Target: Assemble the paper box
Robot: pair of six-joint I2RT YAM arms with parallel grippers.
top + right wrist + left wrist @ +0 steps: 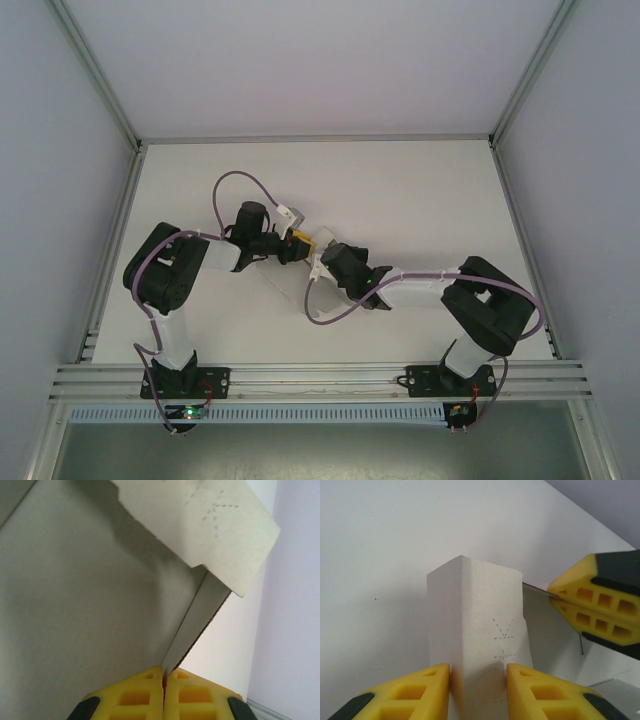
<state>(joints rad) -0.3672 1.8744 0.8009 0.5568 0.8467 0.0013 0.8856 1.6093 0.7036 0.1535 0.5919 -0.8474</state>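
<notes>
From overhead I see the left gripper (298, 238) and right gripper (327, 243) meeting over the middle of the counter (420, 190). The paper box (319, 266) is just a white scrap between them. The left wrist camera gives me far more. There the paper box (480, 625) stands up as a folded corner with dashed marks on its face, and the left gripper (477, 672) has its jaws part open at that fold. At the right of that view, the right gripper (556, 596) bites a thin panel edge. On the right wrist camera, the right gripper (164, 676) has its jaws pressed together on that edge, and the paper box (220, 530) hangs a notched flap above. The counter is plain white, boxed in by aluminium rails (320, 378) and pale walls (40, 150).
</notes>
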